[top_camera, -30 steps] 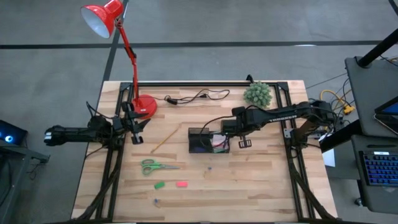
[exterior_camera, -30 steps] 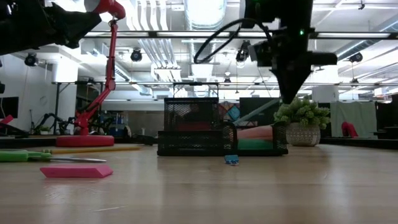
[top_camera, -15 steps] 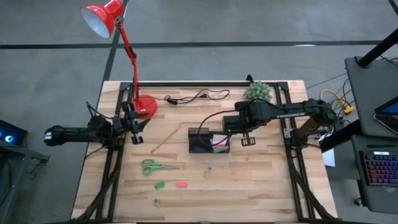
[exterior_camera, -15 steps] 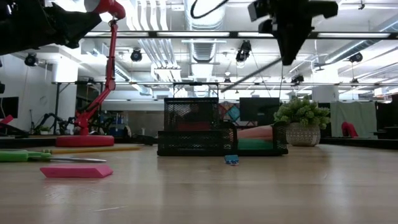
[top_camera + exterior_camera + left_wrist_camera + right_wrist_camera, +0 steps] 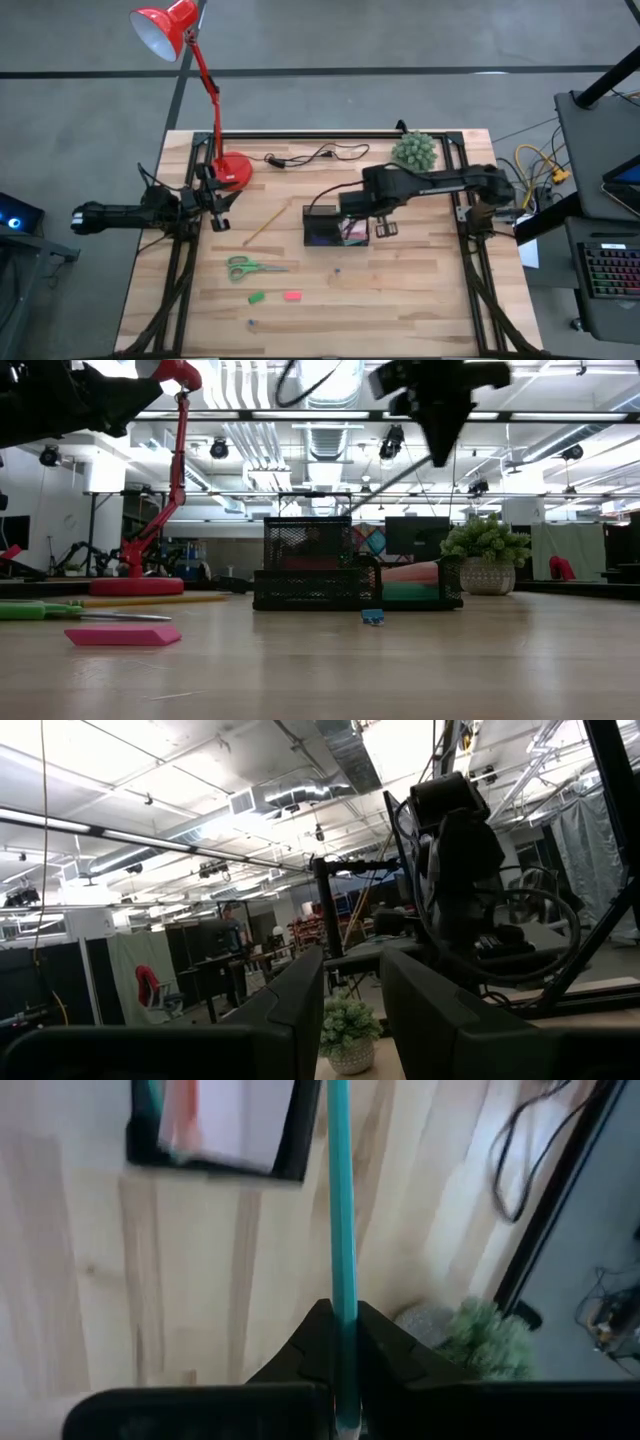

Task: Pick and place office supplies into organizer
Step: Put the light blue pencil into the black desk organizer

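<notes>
My right gripper (image 5: 352, 206) hangs high over the organizer's right end, shut on the teal pen (image 5: 340, 1200). In the low view the right gripper (image 5: 437, 452) is well above the table, and the pen (image 5: 395, 482) slants down from it toward the left. The black organizer (image 5: 335, 228) stands mid-table with pink and white items inside. On the wood to its left lie the green-handled scissors (image 5: 250, 267), the yellow pencil (image 5: 262, 227), a green piece (image 5: 257, 297), the pink pad (image 5: 292, 295) and a tiny blue piece (image 5: 337, 269). My left gripper (image 5: 215, 205) waits open at the left edge. My right gripper pinches the teal pen between its two fingers near one end (image 5: 343, 1342). The long free part (image 5: 338, 1170) sticks out beyond the fingertips. The fingers (image 5: 440, 430) point down from above. The pen is lifted clear of the table and tilts down toward the organizer.
The red lamp's round base (image 5: 233, 170) sits at the far left, with a black cable (image 5: 315, 155) along the far edge. A small green plant (image 5: 414, 150) stands at the far right. Bare wood lies right of the organizer and along the near edge.
My right gripper has risen with the pen and shifted toward the table's left, over the organizer's right end. The pen, low beside the organizer a second ago, now hangs high and slanted. The left arm has kept still.
</notes>
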You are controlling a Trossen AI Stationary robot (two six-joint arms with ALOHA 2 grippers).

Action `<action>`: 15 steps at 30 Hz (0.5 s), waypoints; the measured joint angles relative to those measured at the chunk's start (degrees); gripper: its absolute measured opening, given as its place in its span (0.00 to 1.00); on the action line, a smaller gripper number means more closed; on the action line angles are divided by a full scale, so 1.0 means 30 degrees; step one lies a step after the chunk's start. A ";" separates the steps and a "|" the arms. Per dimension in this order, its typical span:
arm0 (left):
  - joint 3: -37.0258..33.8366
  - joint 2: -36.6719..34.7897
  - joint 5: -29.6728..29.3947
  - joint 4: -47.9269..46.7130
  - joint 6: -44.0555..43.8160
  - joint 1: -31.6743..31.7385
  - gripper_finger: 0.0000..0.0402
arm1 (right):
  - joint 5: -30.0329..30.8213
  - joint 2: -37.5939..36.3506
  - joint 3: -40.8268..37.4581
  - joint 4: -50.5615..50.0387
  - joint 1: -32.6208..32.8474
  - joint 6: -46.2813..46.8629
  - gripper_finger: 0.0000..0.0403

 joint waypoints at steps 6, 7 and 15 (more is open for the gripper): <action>0.0000 0.0025 -0.0003 -0.0007 0.0000 -0.0004 0.22 | 0.0209 0.1880 0.3331 -0.0015 -0.0260 -0.1511 0.03; -0.0006 0.0025 -0.0003 -0.0020 0.0000 -0.0004 0.22 | 0.0237 0.2157 0.3839 -0.0032 -0.0256 -0.1864 0.03; 0.0000 0.0025 0.0001 -0.0042 0.0000 -0.0001 0.22 | 0.0655 0.3775 0.6189 -0.0006 -0.0836 -0.3893 0.03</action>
